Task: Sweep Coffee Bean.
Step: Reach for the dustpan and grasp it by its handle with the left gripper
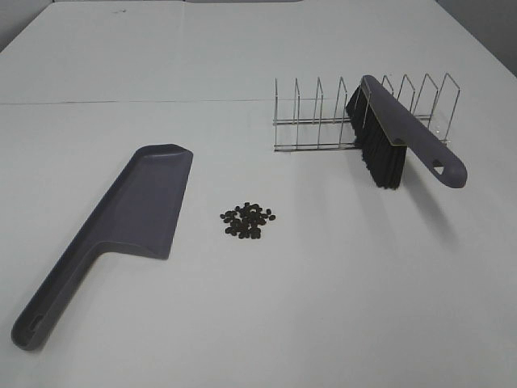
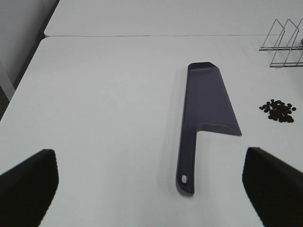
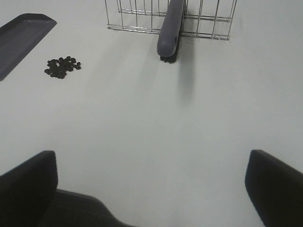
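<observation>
The coffee beans (image 1: 246, 220) lie in a small dark cluster on the white table (image 1: 323, 307), near its middle. A dark grey dustpan (image 1: 121, 226) lies flat to their left, handle toward the front. A grey brush with black bristles (image 1: 396, 137) leans in a wire rack (image 1: 323, 117) at the back right. Neither gripper shows in the exterior view. My left gripper (image 2: 149, 170) is open and empty, above the table in front of the dustpan (image 2: 203, 118) handle; the beans (image 2: 278, 110) lie off to one side. My right gripper (image 3: 151, 175) is open and empty, well short of the brush (image 3: 170, 33) and the beans (image 3: 63, 67).
The wire rack (image 3: 142, 14) has several upright dividers and holds only the brush. A table seam (image 1: 121, 102) runs across the back. The left table edge (image 2: 28, 71) shows in the left wrist view.
</observation>
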`<state>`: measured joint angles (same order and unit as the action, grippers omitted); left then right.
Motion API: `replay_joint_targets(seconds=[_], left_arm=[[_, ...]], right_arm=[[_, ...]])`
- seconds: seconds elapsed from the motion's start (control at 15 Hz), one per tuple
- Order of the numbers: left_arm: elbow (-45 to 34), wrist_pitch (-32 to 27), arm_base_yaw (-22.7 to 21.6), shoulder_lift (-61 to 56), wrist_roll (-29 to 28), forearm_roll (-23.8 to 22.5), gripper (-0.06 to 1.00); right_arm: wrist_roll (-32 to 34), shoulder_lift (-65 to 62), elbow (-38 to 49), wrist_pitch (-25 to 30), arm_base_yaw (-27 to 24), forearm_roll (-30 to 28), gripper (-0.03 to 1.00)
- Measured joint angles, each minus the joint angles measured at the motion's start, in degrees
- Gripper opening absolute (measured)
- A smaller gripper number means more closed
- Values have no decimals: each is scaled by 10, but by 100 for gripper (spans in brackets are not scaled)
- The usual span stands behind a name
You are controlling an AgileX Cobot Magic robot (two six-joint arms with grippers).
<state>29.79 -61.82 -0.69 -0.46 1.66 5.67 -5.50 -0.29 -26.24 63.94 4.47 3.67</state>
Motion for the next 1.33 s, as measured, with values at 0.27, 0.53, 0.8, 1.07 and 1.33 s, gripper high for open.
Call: replay_joint_targets(seconds=[0.27,0.53,0.8,1.07,1.33], left_arm=[[0,0,0,0,0,0,98],[0,0,0,27,0,-1,98],[15,0,0,152,-10,-2,98],[126,-48,0,441,-6,-6,94],[247,-66,0,654,7,0,94]], right_arm=[[0,0,0,0,0,0,98],[0,0,0,0,0,0,98],[0,0,0,0,0,0,98],[0,0,0,0,0,0,98],[0,0,0,0,0,0,98]])
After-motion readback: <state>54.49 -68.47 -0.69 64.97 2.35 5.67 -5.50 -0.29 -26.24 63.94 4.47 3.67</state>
